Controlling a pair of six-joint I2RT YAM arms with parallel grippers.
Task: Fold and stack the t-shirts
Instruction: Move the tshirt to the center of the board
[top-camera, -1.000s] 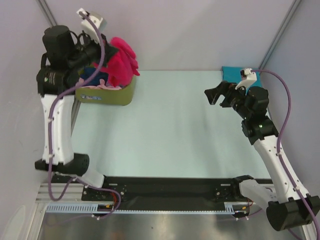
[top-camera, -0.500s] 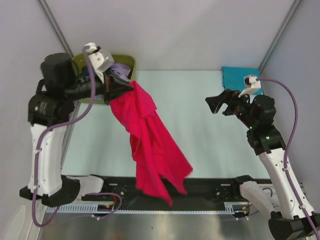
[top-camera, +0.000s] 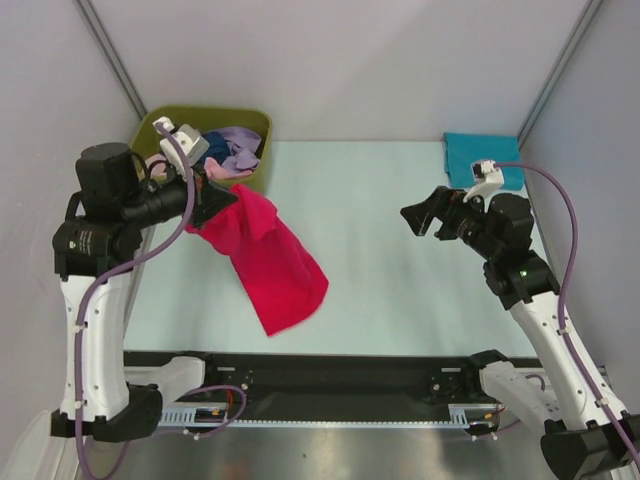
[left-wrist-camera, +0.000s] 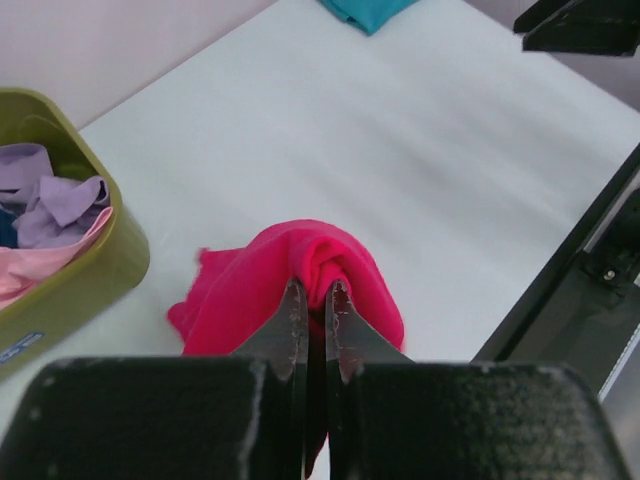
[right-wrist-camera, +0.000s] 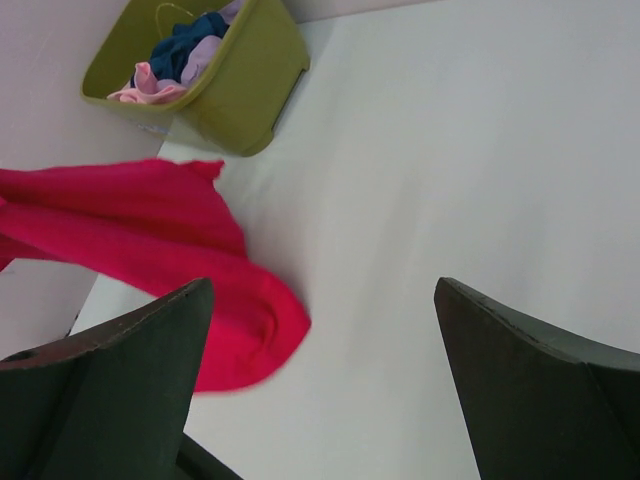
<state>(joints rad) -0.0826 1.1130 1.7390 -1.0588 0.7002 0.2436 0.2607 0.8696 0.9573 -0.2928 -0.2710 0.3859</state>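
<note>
Two claws: the left one is closed on cloth, the right one is wide open.
Left claw (top-camera: 214, 200): its fingers are pinched almost together on a bunched fold of the red t-shirt (top-camera: 272, 262). It is held up above the table (top-camera: 400, 290), just in front of the green bin (top-camera: 256, 122).
Grip point: the left wrist view shows the fold rolled over the fingertips, with red cloth spilling past both sides.
Red t-shirt, position: it hangs from the left claw over the left half of the table, just beside the bin.
Red t-shirt, long axis: in the top view it runs diagonally from the claw toward the near edge and to the right. The gathered end is at the claw and the wider, rounded end is lowest, down at the table.
Bin contents: lavender t-shirt (top-camera: 238, 150), navy t-shirt (top-camera: 214, 144) and pink t-shirt (top-camera: 158, 164), all crumpled.
Teal t-shirt (top-camera: 470, 157): it lies flat at the far right corner of the table.
Right claw (top-camera: 424, 214): its fingers are spread wide and hold nothing. It is raised over the right side and faces left toward the red t-shirt, well apart from it.
</note>
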